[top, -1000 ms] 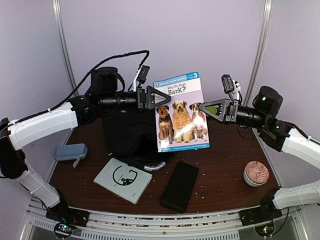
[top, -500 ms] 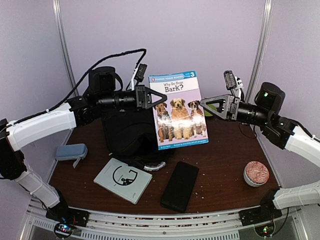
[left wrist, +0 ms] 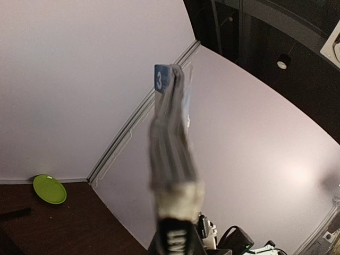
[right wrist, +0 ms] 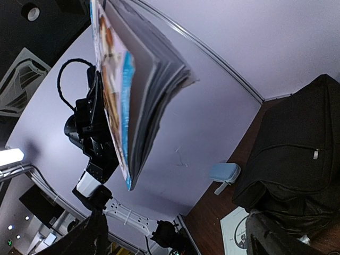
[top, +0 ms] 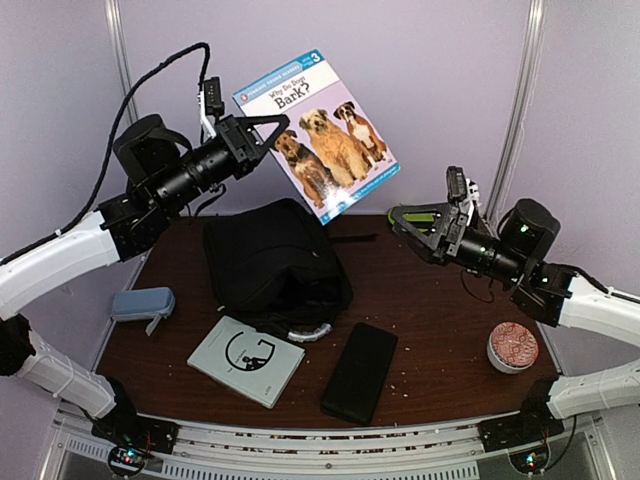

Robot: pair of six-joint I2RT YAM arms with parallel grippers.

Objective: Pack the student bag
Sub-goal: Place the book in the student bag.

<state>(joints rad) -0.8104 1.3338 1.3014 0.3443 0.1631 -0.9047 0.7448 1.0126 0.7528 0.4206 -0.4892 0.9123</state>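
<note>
L pincer (top: 268, 126) is clenched on the left edge of a dog book (top: 322, 128), held high and tilted over the desk (top: 440, 300), cover twd the top camera (the L wrist view shows only its page edge, blurred). R pincer (top: 398, 216) is released, jaws wide, nothing betw them, hovering right of the bag (top: 275, 262). Bag lies at back-centre of the desk, below the book. In front: blue pouch (top: 142, 303), white booklet (top: 247, 360), black case (top: 360, 371); bowl (top: 512, 347) at right.
</note>
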